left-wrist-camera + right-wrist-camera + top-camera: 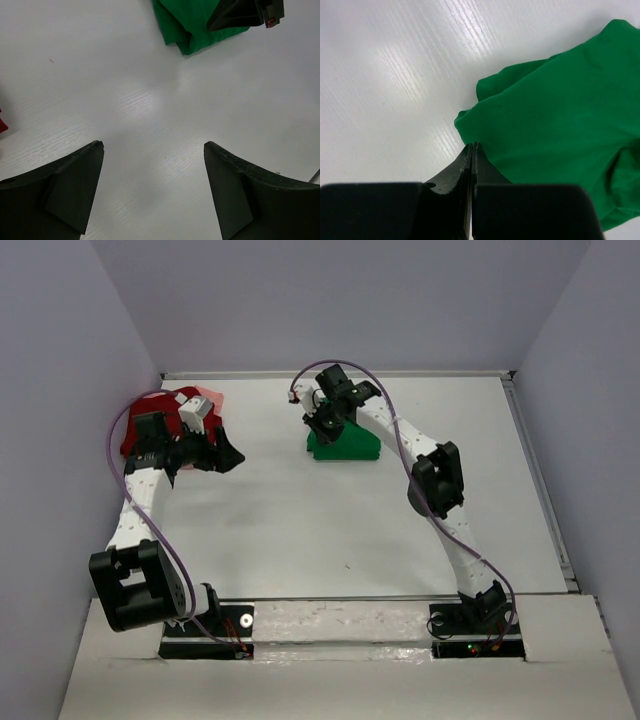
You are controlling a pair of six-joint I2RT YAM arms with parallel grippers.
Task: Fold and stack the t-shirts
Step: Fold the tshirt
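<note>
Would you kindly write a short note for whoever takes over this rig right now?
Left gripper: jaws open, empty, above bare table.
Right gripper: jaws shut, tip at the edge of the green shirt; a pinch cannot be confirmed.
Green shirt sits far centre as a compact bundle, seemingly folded. Red shirt and pink shirt are heaped at the far left.
Left: fold red and pink, stack all three.

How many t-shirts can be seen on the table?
3. The green t-shirt lies mid-table; the dark red t-shirt and pale pink t-shirt lie together far left, partly hidden by the left arm.
</note>
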